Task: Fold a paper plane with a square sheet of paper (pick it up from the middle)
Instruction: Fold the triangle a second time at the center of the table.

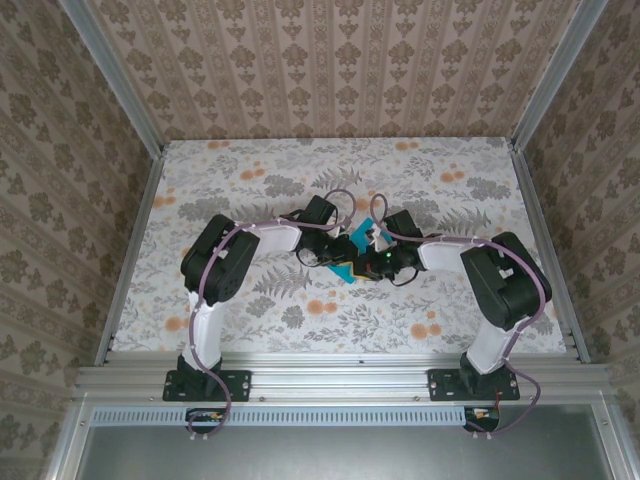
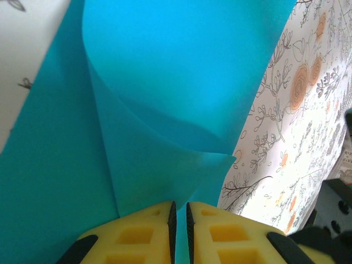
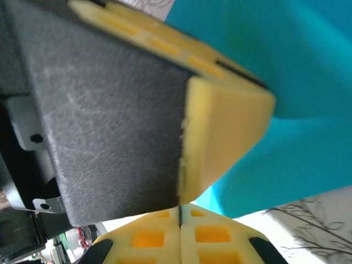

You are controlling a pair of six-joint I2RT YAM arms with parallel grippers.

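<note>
The square sheet of paper (image 2: 165, 82) is teal-blue and bent into a loose curl with one soft fold, lying on the table. My left gripper (image 2: 179, 204) is slightly open over it, and a strip of teal shows between the black pads. In the top view the paper (image 1: 345, 272) peeks out under both grippers at mid-table. My right gripper (image 3: 180, 209) is shut, its pads pressed together with nothing visible between them. Right in front of it is the left gripper's yellow finger (image 3: 225, 126), with the paper (image 3: 308, 82) behind.
The floral tablecloth (image 1: 250, 180) covers the table, and metal rails (image 1: 340, 380) run along its near edge and sides. Both arms meet at the centre, with purple cables looping over them. Patterned walls enclose the workspace.
</note>
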